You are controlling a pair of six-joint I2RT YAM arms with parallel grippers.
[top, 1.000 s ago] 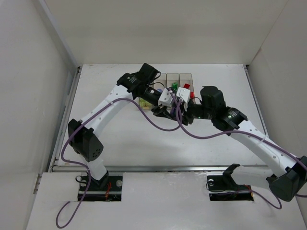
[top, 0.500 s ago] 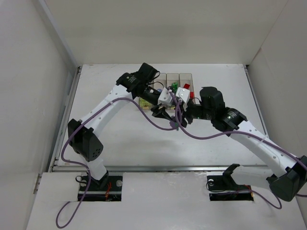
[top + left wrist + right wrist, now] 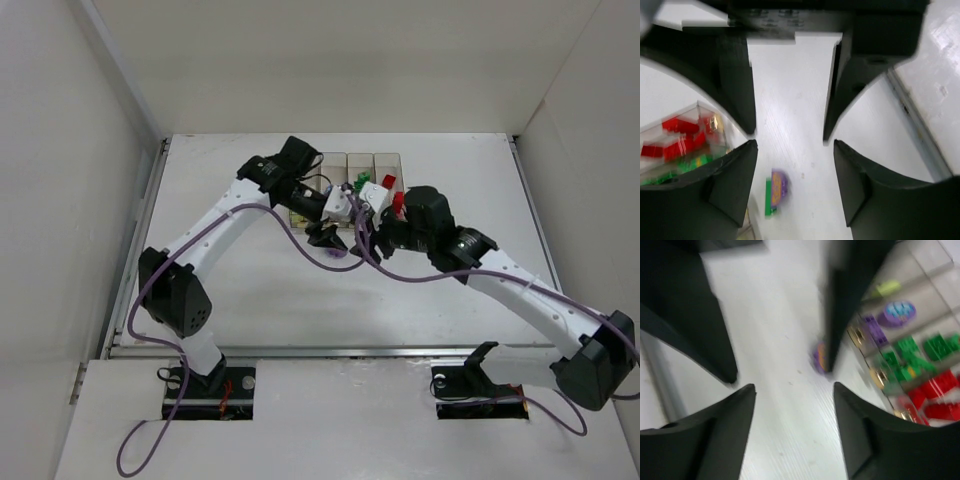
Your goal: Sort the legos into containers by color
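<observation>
A purple lego stuck to a thin green one [image 3: 775, 191] lies on the white table, just off the inner side of my left gripper's left finger [image 3: 720, 190]. In the right wrist view that purple lego [image 3: 817, 358] is half hidden behind a finger of the other gripper. My left gripper [image 3: 794, 145] and right gripper [image 3: 794, 387] face each other tip to tip, both open and holding nothing. From above, the left gripper [image 3: 325, 237] and right gripper [image 3: 362, 243] hang just in front of the containers [image 3: 360, 160]. These hold red legos [image 3: 935, 390], green legos [image 3: 910, 352] and purple legos [image 3: 890, 315].
White walls close in the table on three sides. A metal rail [image 3: 330, 350] runs along the near edge. Purple cables [image 3: 330, 262] loop from both arms over the table in front of the grippers.
Both grippers have opened wider. Both have shifted slightly left and a little down.
</observation>
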